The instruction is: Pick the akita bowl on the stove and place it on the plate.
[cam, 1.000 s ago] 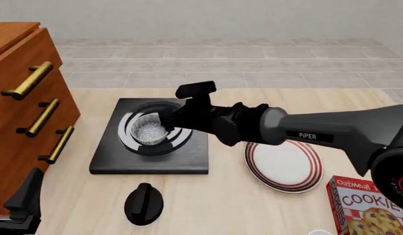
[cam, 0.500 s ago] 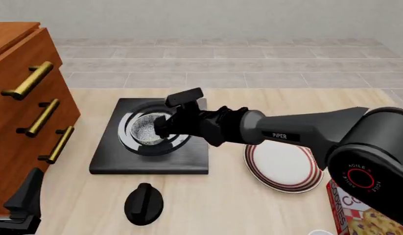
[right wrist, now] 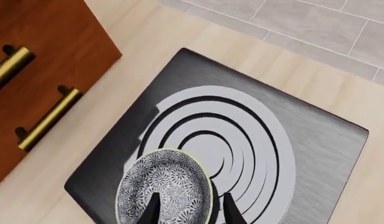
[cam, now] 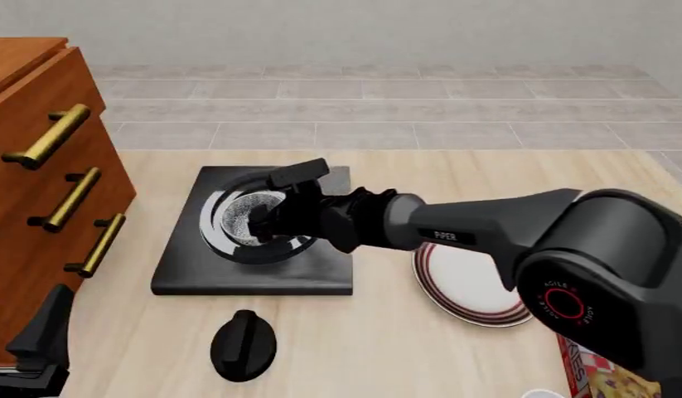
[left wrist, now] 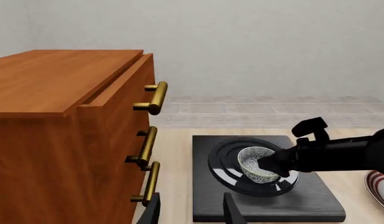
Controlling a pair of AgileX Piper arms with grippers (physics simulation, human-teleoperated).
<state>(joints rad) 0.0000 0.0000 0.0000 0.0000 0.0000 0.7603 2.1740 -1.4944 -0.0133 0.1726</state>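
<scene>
Right gripper [cam: 263,222] at the bowl [left wrist: 260,164] on the stove [cam: 318,269] — fingers straddle its rim, not visibly clamped.
Bowl looks small, rigid, light, likely slick; pinch the rim wall. Plate [cam: 468,282] waits near. Arm reads "PiPER", "AGILE". Left gripper [left wrist: 190,212] idle, apart.

Akita bowl [right wrist: 164,189] sits on the stove [right wrist: 254,154], off-centre from the burner rings, toward the wooden drawer cabinet [right wrist: 36,60]. Right gripper [right wrist: 186,207] fingertips straddle the bowl's rim, one inside, one outside. Three brass handles [right wrist: 48,119] on the cabinet face the stove.
</scene>
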